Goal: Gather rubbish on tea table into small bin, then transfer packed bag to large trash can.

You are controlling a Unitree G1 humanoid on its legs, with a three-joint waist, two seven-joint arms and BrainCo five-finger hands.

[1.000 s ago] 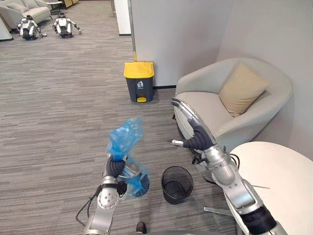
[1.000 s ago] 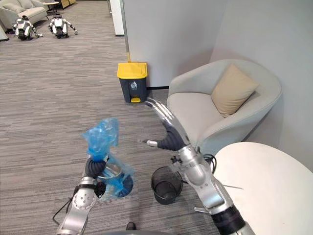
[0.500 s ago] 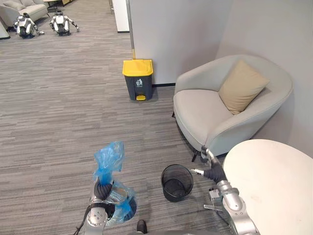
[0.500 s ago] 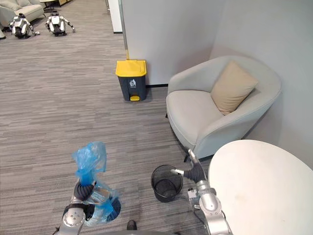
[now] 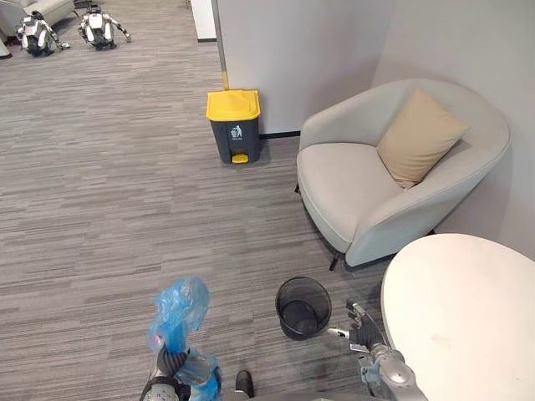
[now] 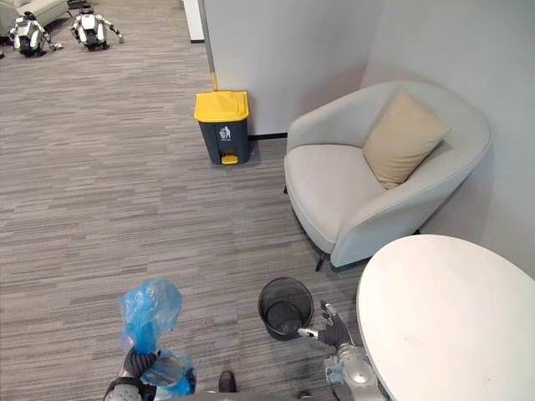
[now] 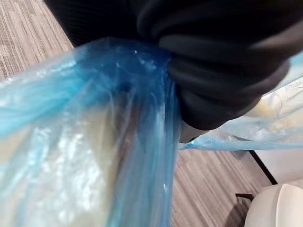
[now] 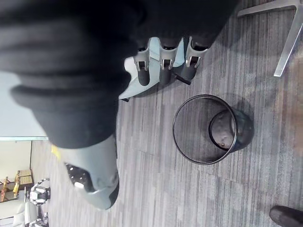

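Blue bag (image 5: pixel 175 313): translucent plastic, neck bunched and twisted, loose top flaring above the grip, filled part hanging below it. Off the floor, well to the left of the small bin (image 5: pixel 303 290) and nearer the robot than it. Pale contents show through the film in the left wrist view; what they are cannot be made out.

Left hand (image 5: pixel 170 363): clenched round the bag's neck, blue film wrapped tight against its dark cover.

Right hand (image 5: pixel 361 332): just right of the small bin and nearer the robot, not touching it. Fingers (image 8: pixel 161 61) loosely extended, nothing in them.

Small bin: black mesh, upright on the grey carpet, no liner.

Large trash can (image 5: pixel 233 125): grey body, yellow lid down, well beyond the small bin, against the wall.

Armchair (image 5: pixel 359 192): pale, beyond and right of the small bin, tan cushion (image 5: pixel 420 138) leaning against its back.

Tea table (image 5: pixel 468 317): white, round, right of the small bin.
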